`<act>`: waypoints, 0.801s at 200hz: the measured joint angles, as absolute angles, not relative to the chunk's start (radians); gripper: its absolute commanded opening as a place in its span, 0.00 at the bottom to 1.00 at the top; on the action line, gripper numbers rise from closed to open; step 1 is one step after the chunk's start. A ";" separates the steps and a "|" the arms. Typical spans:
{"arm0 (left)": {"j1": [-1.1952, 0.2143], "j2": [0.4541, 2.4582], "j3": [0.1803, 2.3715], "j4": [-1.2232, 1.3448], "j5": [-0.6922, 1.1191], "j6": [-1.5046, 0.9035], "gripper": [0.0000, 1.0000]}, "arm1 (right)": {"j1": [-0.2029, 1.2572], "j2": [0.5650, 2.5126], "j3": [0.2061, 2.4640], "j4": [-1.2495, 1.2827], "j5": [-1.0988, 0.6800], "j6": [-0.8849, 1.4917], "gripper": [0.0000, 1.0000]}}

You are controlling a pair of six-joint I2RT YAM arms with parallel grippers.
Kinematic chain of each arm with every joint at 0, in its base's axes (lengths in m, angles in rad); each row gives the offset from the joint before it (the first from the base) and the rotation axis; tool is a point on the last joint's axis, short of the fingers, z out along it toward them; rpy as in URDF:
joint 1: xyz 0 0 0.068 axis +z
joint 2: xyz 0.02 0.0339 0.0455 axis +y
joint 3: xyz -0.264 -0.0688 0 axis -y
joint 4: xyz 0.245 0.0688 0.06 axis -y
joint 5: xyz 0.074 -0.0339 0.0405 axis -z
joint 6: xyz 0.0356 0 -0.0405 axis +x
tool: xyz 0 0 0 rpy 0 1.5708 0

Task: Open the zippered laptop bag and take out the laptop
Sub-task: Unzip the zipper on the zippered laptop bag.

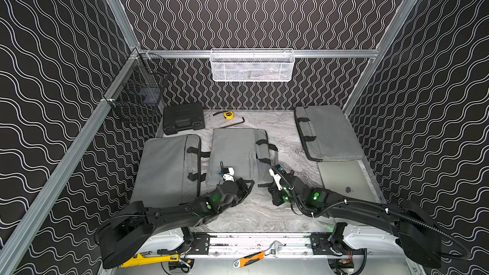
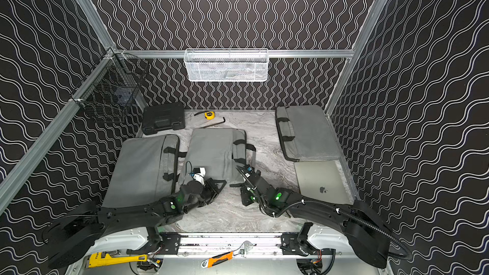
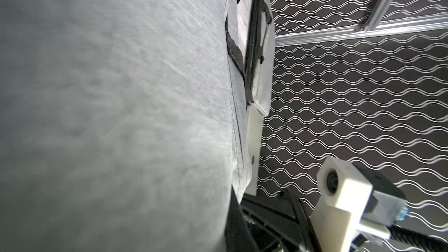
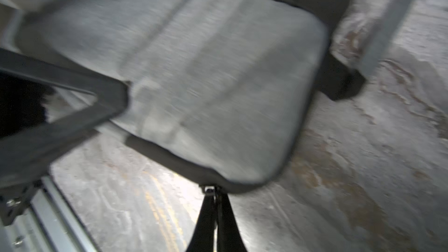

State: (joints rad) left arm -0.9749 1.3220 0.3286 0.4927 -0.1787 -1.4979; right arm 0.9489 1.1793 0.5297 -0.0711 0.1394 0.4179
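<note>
Both sets of jaws are closed. Right gripper [image 4: 210, 196] clamps the zipper pull [image 4: 209, 189] at the near corner of the middle bag [image 1: 232, 154], which lies flat on the table [image 1: 264, 212] between two others. Left gripper [image 1: 248, 184] sits at the bag's near edge; whether it pinches fabric I cannot tell. Unzipping looks barely begun. Next, the pull must run along the edge while the bag is braced. Its laptop is not visible.

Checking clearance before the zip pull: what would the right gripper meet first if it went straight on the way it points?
The middle laptop bag. The right gripper's shut fingers seem to pinch the zipper pull at its near corner, so going on presses straight into that edge.
</note>
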 measured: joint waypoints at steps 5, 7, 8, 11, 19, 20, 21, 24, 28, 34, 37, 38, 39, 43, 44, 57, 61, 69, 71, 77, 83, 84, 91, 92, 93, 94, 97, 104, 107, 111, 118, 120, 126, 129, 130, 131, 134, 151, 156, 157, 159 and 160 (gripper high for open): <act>-0.965 1.324 0.329 0.485 -0.162 -1.489 0.00 | 0.927 1.177 0.524 -0.074 0.144 0.415 0.00; -0.960 1.327 0.329 0.484 -0.151 -1.485 0.00 | 0.918 1.177 0.522 -0.074 0.142 0.412 0.00; -0.957 1.328 0.329 0.484 -0.145 -1.484 0.00 | 0.915 1.177 0.521 -0.074 0.141 0.410 0.00; -0.952 1.334 0.330 0.485 -0.134 -1.480 0.00 | 0.900 1.177 0.519 -0.073 0.140 0.407 0.00; -0.937 1.353 0.332 0.494 -0.094 -1.465 0.00 | 0.872 1.172 0.517 -0.073 0.130 0.405 0.00; -0.935 1.355 0.333 0.495 -0.090 -1.464 0.00 | 0.867 1.172 0.517 -0.074 0.126 0.403 0.00; -0.933 1.359 0.333 0.498 -0.082 -1.462 0.00 | 0.865 1.171 0.517 -0.074 0.125 0.403 0.00; -0.927 1.366 0.333 0.505 -0.068 -1.459 0.00 | 0.855 1.170 0.517 -0.074 0.122 0.402 0.00; -0.919 1.376 0.333 0.516 -0.051 -1.456 0.00 | 0.838 1.169 0.517 -0.074 0.112 0.400 0.00; -0.904 1.396 0.333 0.540 -0.020 -1.445 0.00 | 0.818 1.168 0.517 -0.074 0.101 0.399 0.00; -0.897 1.406 0.333 0.552 -0.005 -1.440 0.00 | 0.808 1.168 0.517 -0.075 0.094 0.398 0.00; -0.895 1.409 0.333 0.556 -0.001 -1.439 0.00 | 0.806 1.168 0.517 -0.075 0.092 0.397 0.00; -0.891 1.414 0.333 0.562 0.006 -1.437 0.00 | 0.801 1.168 0.517 -0.076 0.088 0.395 0.00; -0.883 1.424 0.333 0.576 0.022 -1.433 0.00 | 0.791 1.168 0.517 -0.077 0.081 0.387 0.00; -0.879 1.429 0.333 0.582 0.029 -1.432 0.00 | 0.786 1.168 0.518 -0.077 0.078 0.384 0.00; -0.848 1.463 0.334 0.624 0.093 -1.408 0.00 | 0.753 1.170 0.526 -0.090 0.054 0.373 0.00; -0.836 1.474 0.337 0.635 0.115 -1.399 0.00 | 0.744 1.173 0.532 -0.097 0.047 0.371 0.00; -0.814 1.493 0.346 0.643 0.156 -1.378 0.00 | 0.731 1.181 0.544 -0.109 0.038 0.363 0.00; -0.807 1.498 0.350 0.645 0.167 -1.372 0.00 | 0.730 1.182 0.546 -0.110 0.037 0.361 0.00; -0.788 1.510 0.361 0.645 0.197 -1.351 0.00 | 0.724 1.186 0.556 -0.116 0.035 0.356 0.00; -0.769 1.520 0.377 0.637 0.231 -1.328 0.00 | 0.720 1.188 0.565 -0.123 0.035 0.355 0.00; -0.767 1.522 0.379 0.636 0.235 -1.326 0.00 | 0.720 1.189 0.566 -0.123 0.036 0.355 0.00; -0.743 1.532 0.403 0.619 0.274 -1.294 0.00 | 0.718 1.190 0.575 -0.128 0.037 0.352 0.00; -0.740 1.533 0.406 0.616 0.278 -1.290 0.00 | 0.717 1.190 0.576 -0.129 0.037 0.350 0.00; -0.735 1.534 0.411 0.610 0.286 -1.282 0.00 | 0.717 1.190 0.577 -0.130 0.038 0.349 0.00; -0.733 1.535 0.414 0.606 0.290 -1.279 0.00 | 0.717 1.190 0.578 -0.130 0.038 0.348 0.00; -0.725 1.538 0.426 0.594 0.306 -1.264 0.00 | 0.716 1.190 0.579 -0.131 0.040 0.347 0.00; -0.707 1.543 0.455 0.559 0.337 -1.230 0.00 | 0.716 1.188 0.580 -0.132 0.042 0.347 0.00; -0.699 1.545 0.467 0.543 0.349 -1.214 0.00 | 0.715 1.187 0.580 -0.133 0.042 0.347 0.00; -0.691 1.546 0.482 0.523 0.363 -1.195 0.00 | 0.715 1.185 0.580 -0.136 0.041 0.347 0.00; -0.674 1.548 0.507 0.488 0.392 -1.163 0.00 | 0.715 1.180 0.576 -0.135 0.036 0.347 0.00; -0.668 1.548 0.514 0.477 0.402 -1.152 0.00 | 0.715 1.178 0.574 -0.133 0.035 0.348 0.00; -0.649 1.551 0.532 0.450 0.428 -1.126 0.00 | 0.720 1.172 0.568 -0.127 0.029 0.348 0.00; -0.641 1.552 0.539 0.440 0.443 -1.115 0.00 | 0.721 1.171 0.565 -0.124 0.027 0.348 0.00; -0.638 1.552 0.541 0.437 0.446 -1.112 0.00 | 0.722 1.171 0.564 -0.123 0.026 0.349 0.00; -0.635 1.553 0.543 0.434 0.449 -1.109 0.02 | 0.725 1.171 0.563 -0.120 0.024 0.349 0.00; -0.625 1.554 0.548 0.422 0.461 -1.097 0.08 | 0.729 1.171 0.561 -0.117 0.023 0.352 0.00; -0.577 1.554 0.559 0.372 0.510 -1.050 0.29 | 0.771 1.181 0.558 -0.088 0.021 0.363 0.00; -0.566 1.550 0.559 0.356 0.513 -1.037 0.35 | 0.783 1.190 0.559 -0.080 0.021 0.369 0.00; -0.564 1.549 0.559 0.354 0.513 -1.036 0.36 | 0.786 1.194 0.560 -0.078 0.021 0.371 0.00; -0.560 1.546 0.559 0.347 0.512 -1.031 0.38 | 0.790 1.199 0.561 -0.077 0.021 0.374 0.00; -0.558 1.544 0.559 0.342 0.512 -1.027 0.39 | 0.792 1.201 0.562 -0.076 0.021 0.374 0.00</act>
State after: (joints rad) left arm -0.5579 1.5436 0.5587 0.3424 0.5117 -1.0271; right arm 0.7918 1.2011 0.5617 -0.0765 0.0212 0.3744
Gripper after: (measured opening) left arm 0.278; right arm 0.050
